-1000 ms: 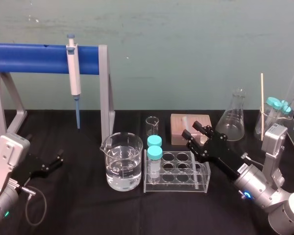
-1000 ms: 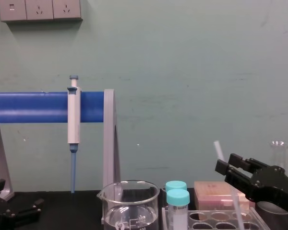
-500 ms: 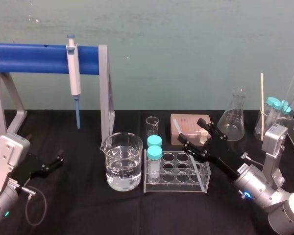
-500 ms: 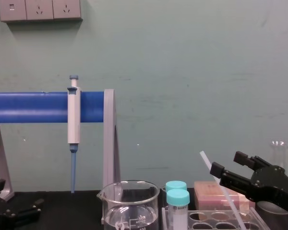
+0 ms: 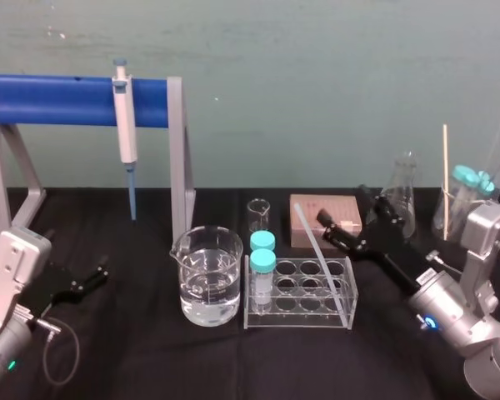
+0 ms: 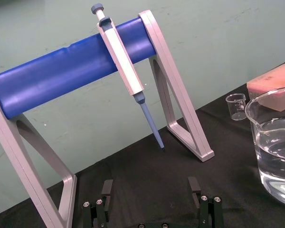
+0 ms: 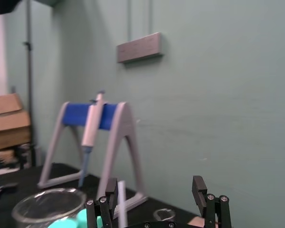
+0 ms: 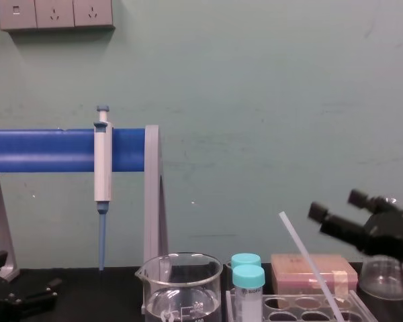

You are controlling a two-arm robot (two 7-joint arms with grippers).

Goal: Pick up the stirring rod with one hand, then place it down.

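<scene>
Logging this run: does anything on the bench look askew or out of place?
The stirring rod leans slantwise, lower end in the test tube rack, top tipped toward the robot's left. The open right gripper is clear of it; the left gripper is parked.

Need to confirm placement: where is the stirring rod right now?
Head view, right of centre: the stirring rod leans in the clear tube rack, top tilted toward the robot's left, apart from the open right gripper beside it.

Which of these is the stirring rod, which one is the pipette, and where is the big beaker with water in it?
stirring rod (image 5: 321,261), head view, middle of its slanted length.
pipette (image 5: 127,125), head view, on its white body.
beaker (image 5: 207,248), head view, glass wall just below the rim.
</scene>
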